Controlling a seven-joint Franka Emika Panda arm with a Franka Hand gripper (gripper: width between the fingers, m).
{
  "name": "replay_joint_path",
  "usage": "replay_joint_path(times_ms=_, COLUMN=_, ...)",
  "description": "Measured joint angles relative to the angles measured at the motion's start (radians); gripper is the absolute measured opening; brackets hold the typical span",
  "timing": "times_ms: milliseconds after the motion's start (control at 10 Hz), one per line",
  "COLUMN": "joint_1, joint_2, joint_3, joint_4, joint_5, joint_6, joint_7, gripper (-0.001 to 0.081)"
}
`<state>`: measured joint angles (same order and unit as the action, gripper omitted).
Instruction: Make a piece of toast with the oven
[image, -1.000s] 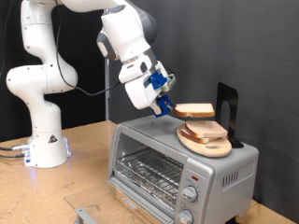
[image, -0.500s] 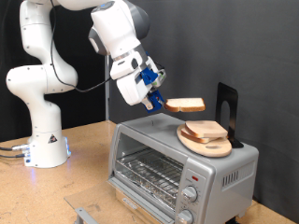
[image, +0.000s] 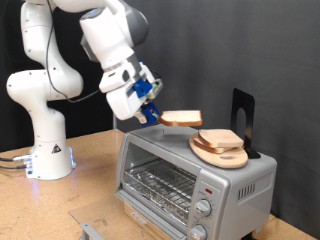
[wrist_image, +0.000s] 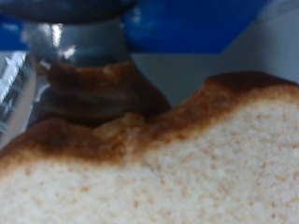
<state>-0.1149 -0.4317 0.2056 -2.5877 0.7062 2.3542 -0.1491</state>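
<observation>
The gripper (image: 154, 112) is holding the toast (image: 181, 118) up in the air, over the top of the oven (image: 190, 175). The jaws are pinching one edge of the slice, so the rest is sticking out flat toward the exterior view's right. Holding it flat and by the edge probably keeps it from flopping or slipping. In the wrist view the toast (wrist_image: 177, 159) is filling most of the picture, very close and blurry, with its brown crust on top.

The toast is not touching anything but the jaws. It is hanging above the oven's top, near the left end of it in the exterior view.

A round wooden plate (image: 219, 152) is sitting on the oven's top, toward the exterior view's right. More bread (image: 219, 139) is lying on it. A black stand (image: 241, 115) is standing just behind the plate.

The oven door is hanging open, and the wire rack (image: 160, 184) inside is showing with nothing on it. The oven is sitting on the counter (image: 90, 185).

A second ago the toast was right above the plate. Half a second ago it was a bit further left. Now it is clear of the plate and further left again, and the arm is swinging that way too.
</observation>
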Motion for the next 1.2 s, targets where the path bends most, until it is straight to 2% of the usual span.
replay_joint_path(times_ms=400, joint_1=-0.015, joint_2=-0.123, joint_3=-0.115, joint_4=-0.096, joint_5=0.012, joint_6=-0.026, joint_7=-0.081, gripper=0.0383)
replay_joint_path(times_ms=600, joint_1=-0.063, joint_2=-0.182, joint_3=-0.142, joint_4=-0.140, joint_5=-0.013, joint_6=-0.029, joint_7=-0.077, gripper=0.0383)
replay_joint_path(times_ms=700, joint_1=-0.085, joint_2=-0.204, joint_3=-0.153, joint_4=-0.155, joint_5=-0.035, joint_6=-0.058, joint_7=-0.079, gripper=0.0383)
replay_joint_path(times_ms=800, joint_1=-0.093, joint_2=-0.221, joint_3=-0.162, joint_4=-0.159, joint_5=-0.047, joint_6=-0.086, joint_7=-0.079, gripper=0.0383)
replay_joint_path(times_ms=1200, joint_1=-0.098, joint_2=-0.202, joint_3=-0.169, joint_4=-0.174, joint_5=-0.046, joint_6=-0.059, joint_7=-0.088, gripper=0.0383)
